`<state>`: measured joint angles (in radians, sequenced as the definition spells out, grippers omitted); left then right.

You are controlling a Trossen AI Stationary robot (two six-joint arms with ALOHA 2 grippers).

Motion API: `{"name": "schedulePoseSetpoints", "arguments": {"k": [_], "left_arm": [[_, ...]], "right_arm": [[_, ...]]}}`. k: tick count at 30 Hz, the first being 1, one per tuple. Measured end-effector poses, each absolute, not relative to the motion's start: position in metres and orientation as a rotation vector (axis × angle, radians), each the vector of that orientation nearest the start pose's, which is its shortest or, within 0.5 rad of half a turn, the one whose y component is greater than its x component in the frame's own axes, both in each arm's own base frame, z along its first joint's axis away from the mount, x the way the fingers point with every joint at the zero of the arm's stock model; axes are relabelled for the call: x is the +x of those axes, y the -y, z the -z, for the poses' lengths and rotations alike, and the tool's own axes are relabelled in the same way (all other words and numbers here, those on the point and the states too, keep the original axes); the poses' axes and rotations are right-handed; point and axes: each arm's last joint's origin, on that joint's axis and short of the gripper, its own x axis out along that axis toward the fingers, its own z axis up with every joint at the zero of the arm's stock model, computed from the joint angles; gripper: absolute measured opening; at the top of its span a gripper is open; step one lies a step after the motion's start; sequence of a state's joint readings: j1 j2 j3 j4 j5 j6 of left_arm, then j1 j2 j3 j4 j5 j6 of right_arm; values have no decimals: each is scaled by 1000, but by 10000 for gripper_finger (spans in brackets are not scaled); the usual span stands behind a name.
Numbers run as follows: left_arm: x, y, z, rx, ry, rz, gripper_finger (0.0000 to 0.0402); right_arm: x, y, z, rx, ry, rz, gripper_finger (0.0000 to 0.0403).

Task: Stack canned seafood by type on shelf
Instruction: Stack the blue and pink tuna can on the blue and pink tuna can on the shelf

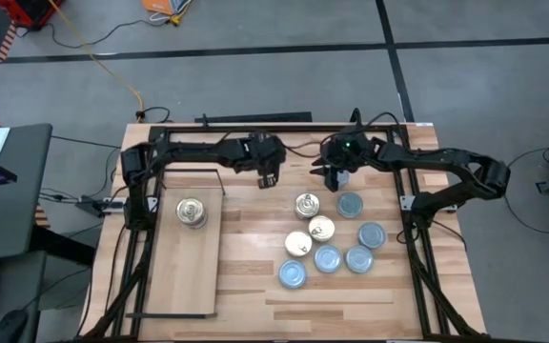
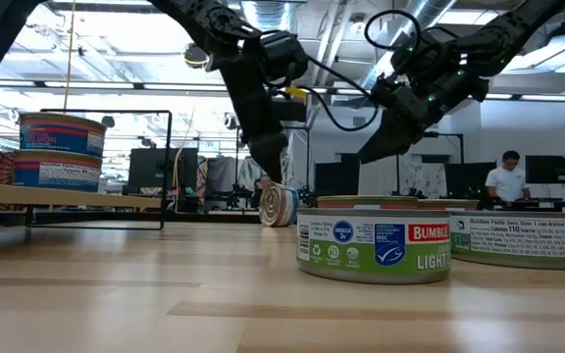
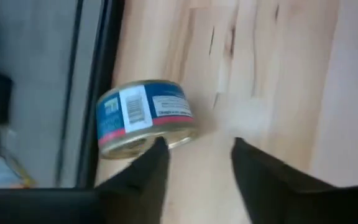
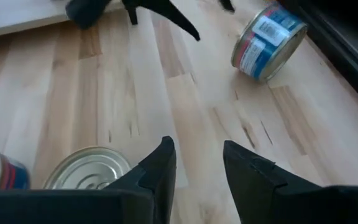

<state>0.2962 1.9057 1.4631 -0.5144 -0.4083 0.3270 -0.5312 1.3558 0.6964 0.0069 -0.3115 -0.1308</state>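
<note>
1. Pale plain wood at the far left of the slatted tabletop [image 1: 255,314]: the shelf [image 1: 187,276], lying flat, with thin black wire frame at its ends.
2. On the shelf's far half, a stack of two tins [image 1: 191,211], gold top uppermost; in the low view, blue and red labels, one squarely over the other [image 2: 62,152].
3. Right of the shelf, near the table's far edge, the left gripper [image 1: 268,178], pointed down at the wood, fingers spread [image 3: 197,143], holding nothing.
4. Just at one of its fingertips, a tipped tin [image 3: 145,121], resting on its side on the tabletop, blue label with red band and barcode; outside the gap, contact impossible to judge. Same tin on edge in the low view [image 2: 281,206].
5. Further right, the right gripper [image 1: 336,179], also over the far part of the table, fingers parted [image 4: 197,144], empty, bare wood between them.
6. Nearer than both grippers, right of centre, a cluster of tins standing flat: three gold-topped tins [image 1: 321,228] on the left side, five blue-silver tins [image 1: 371,234] right and front.
7. Beyond the table, far right in the low view, a person [image 2: 506,181].
</note>
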Motion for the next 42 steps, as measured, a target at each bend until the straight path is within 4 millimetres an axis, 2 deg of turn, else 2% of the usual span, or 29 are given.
{"name": "schedulePoseSetpoints", "arguments": {"k": [3,6,10,13,17,21,26,32,37,42], "left_arm": [[389,-124,-226,509,-1117,-439,231],[390,-119,-227,663,-1160,-379,272],[391,-118,-227,695,-1163,-364,298],[390,-120,-227,668,-1157,-392,301],[388,-128,-227,567,-1132,-429,301],[375,-131,-234,463,-1088,-468,292],[356,-125,-244,394,-997,-538,284],[333,-119,-262,307,-897,-611,283],[316,-112,-269,255,-852,-638,283],[303,-104,-273,233,-727,-655,283]], "right_arm": [[240,131,-194,151,-630,170,183],[240,131,-188,167,-663,167,204],[239,133,-187,174,-669,174,229],[243,135,-186,169,-636,181,241],[261,139,-180,153,-527,190,249],[274,139,-171,113,-479,200,250],[282,134,-165,81,-478,179,250],[287,133,-176,62,-443,171,250],[291,134,-193,36,-384,174,250],[299,137,-195,18,-375,169,250]]}}
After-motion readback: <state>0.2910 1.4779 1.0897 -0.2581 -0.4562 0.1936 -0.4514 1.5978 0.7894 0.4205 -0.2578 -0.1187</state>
